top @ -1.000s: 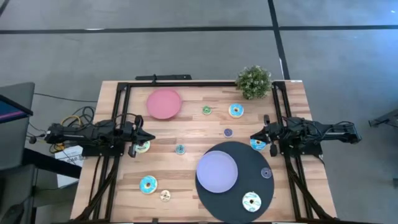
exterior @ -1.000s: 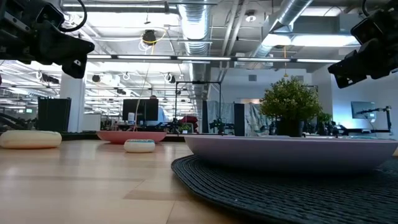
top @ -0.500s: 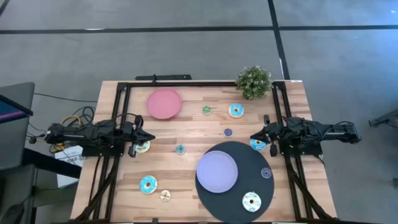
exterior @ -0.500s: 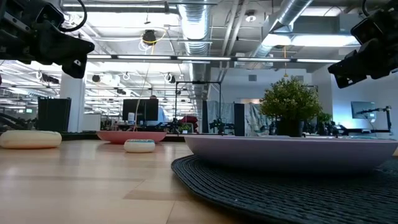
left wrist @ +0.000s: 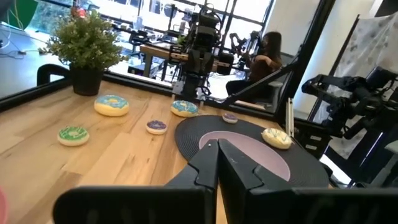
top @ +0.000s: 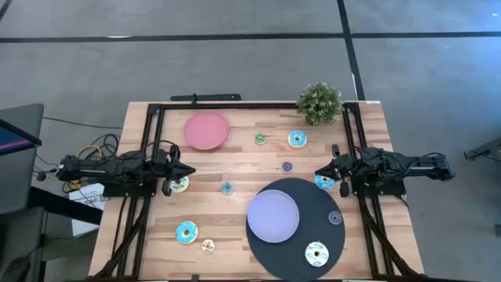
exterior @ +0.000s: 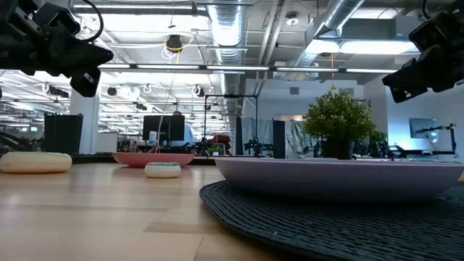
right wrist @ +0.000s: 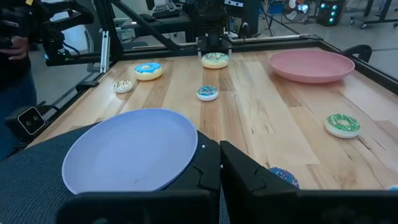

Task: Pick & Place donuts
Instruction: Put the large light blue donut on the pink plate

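Several donuts lie flat on the wooden table. A cream one (top: 180, 185) sits just below my left gripper (top: 185, 172), with a small teal one (top: 226, 188) beside it. A light-blue one (top: 324, 181) lies under my right gripper (top: 318, 174). Others are a green one (top: 260, 139), a blue one (top: 297, 139), a purple one (top: 287, 167), a blue one (top: 186, 232) and a tan one (top: 207, 247). A white one (top: 316, 253) and a tiny purple one (top: 335, 218) lie on the black mat (top: 313, 200). Both grippers are shut, level above the table and hold nothing (left wrist: 217, 155) (right wrist: 220, 163).
A lavender plate (top: 273, 215) rests on the round black mat at the near right. A pink plate (top: 207, 130) sits at the far left, and a potted plant (top: 319, 102) stands at the far right corner. A black frame (top: 235, 106) runs along the table's far edge and sides.
My left gripper has rolled a little about its own long axis while staying in place. Nothing on the table has moved.
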Robot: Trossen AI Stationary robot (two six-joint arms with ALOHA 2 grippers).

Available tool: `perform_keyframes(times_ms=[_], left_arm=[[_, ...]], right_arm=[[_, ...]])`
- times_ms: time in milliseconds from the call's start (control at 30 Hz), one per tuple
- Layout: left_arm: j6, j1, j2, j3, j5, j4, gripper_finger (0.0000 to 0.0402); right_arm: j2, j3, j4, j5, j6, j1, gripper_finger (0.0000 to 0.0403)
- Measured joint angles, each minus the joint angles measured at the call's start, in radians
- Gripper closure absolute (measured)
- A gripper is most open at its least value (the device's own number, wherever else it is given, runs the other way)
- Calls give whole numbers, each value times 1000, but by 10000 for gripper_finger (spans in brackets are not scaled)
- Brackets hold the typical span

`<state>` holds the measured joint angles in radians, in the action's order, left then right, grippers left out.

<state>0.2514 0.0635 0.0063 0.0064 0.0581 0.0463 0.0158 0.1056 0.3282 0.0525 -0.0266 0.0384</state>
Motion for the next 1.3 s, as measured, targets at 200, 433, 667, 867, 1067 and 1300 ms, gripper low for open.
perform_keyframes(times_ms=[200, 433, 667, 867, 1067, 1300], left_arm=[[-4, 0, 0, 0, 1, -1, 401], [-62, 0, 0, 0, 74, 14, 402], [-54, 4, 15, 20, 109, 1, 401], [-115, 51, 179, 125, 269, 22, 401], [-77, 131, 459, 264, 419, 15, 401], [231, 234, 762, 508, 632, -273, 401]], right_arm=[[0, 0, 0, 0, 0, 0, 403], [0, 0, 0, 0, 0, 0, 403], [0, 0, 0, 0, 0, 0, 403], [0, 0, 0, 0, 0, 0, 403], [0, 0, 0, 0, 0, 0, 403], [0, 0, 0, 0, 0, 0, 403]])
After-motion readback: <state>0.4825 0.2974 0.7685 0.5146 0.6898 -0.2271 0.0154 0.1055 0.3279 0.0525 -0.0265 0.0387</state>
